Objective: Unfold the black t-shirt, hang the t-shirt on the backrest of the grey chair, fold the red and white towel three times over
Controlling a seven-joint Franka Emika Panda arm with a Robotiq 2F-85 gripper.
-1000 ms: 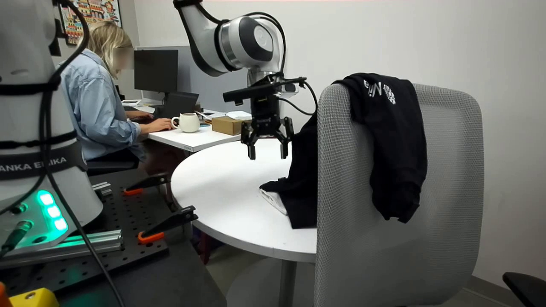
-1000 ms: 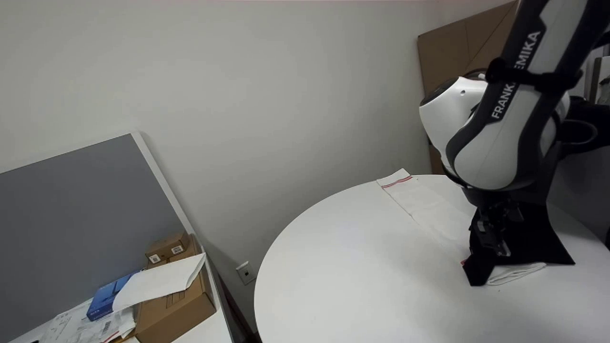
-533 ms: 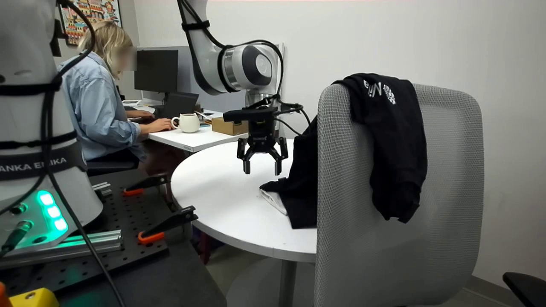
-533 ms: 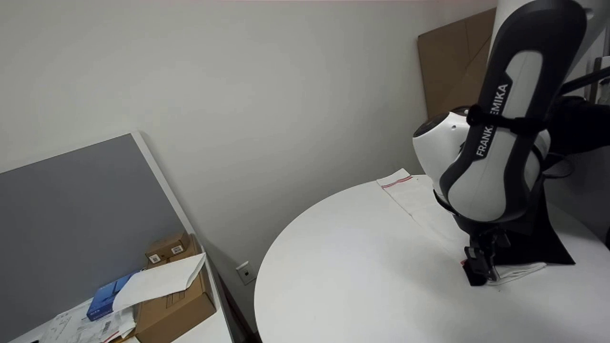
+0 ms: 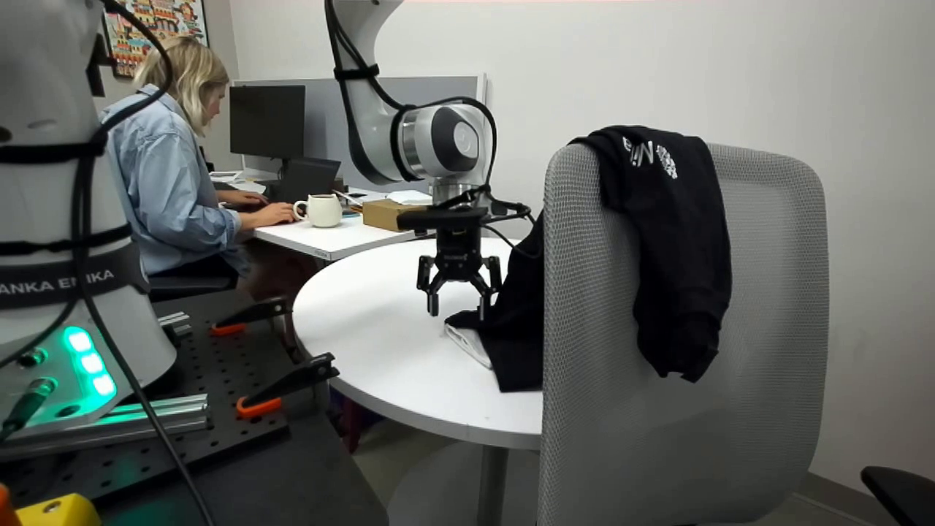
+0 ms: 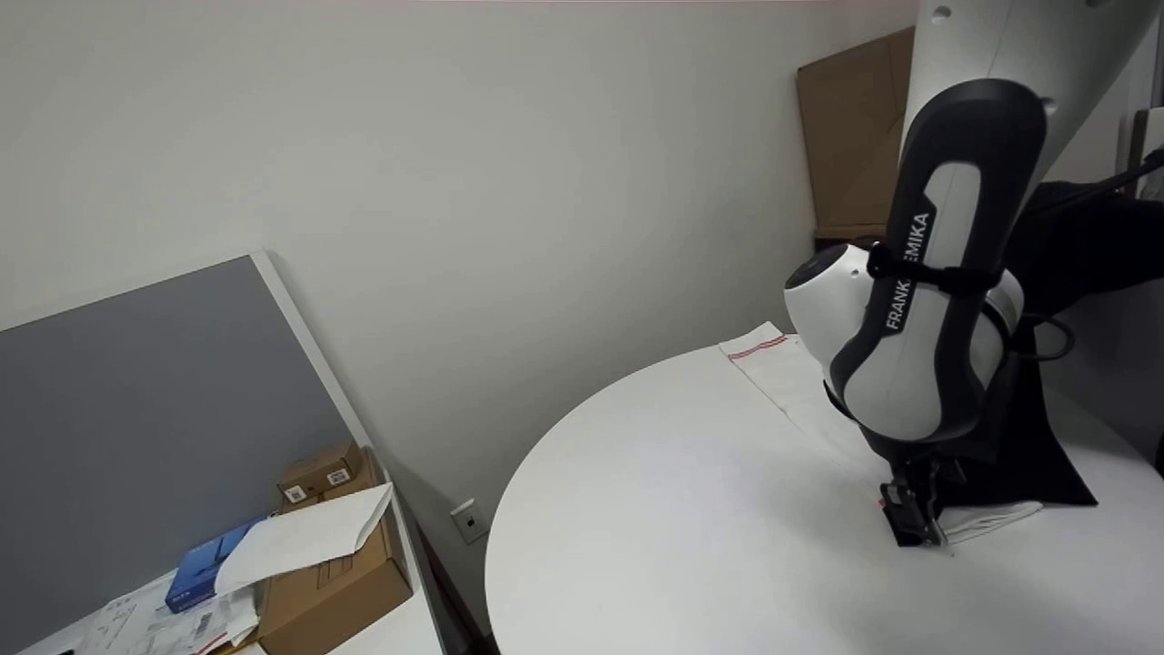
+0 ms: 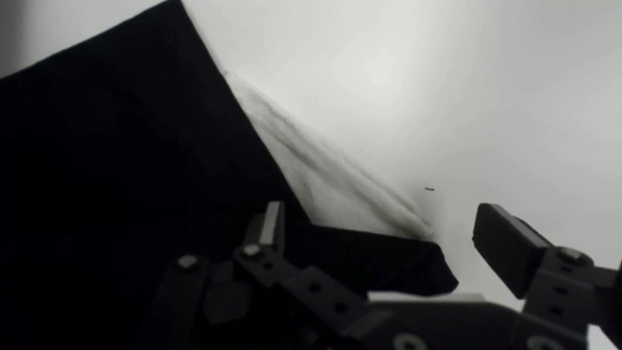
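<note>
While the shirt (image 5: pixel 679 248) drapes over the chair (image 5: pixel 778 307) and down onto the tabletop (image 5: pixel 372 329), partly covering the towel (image 7: pixel 335 194), the fingers (image 7: pixel 508 248) stand apart near the shirt's corner

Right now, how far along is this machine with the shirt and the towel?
Mostly done: the shirt hangs over the back of the chair, though one end lies on the table. In hand: the gripper stands open at that end's corner, holding nothing. Left, probably: folding the towel; its striped end lies flat, but the shirt covers part of it, so its folds can't be counted.
</note>
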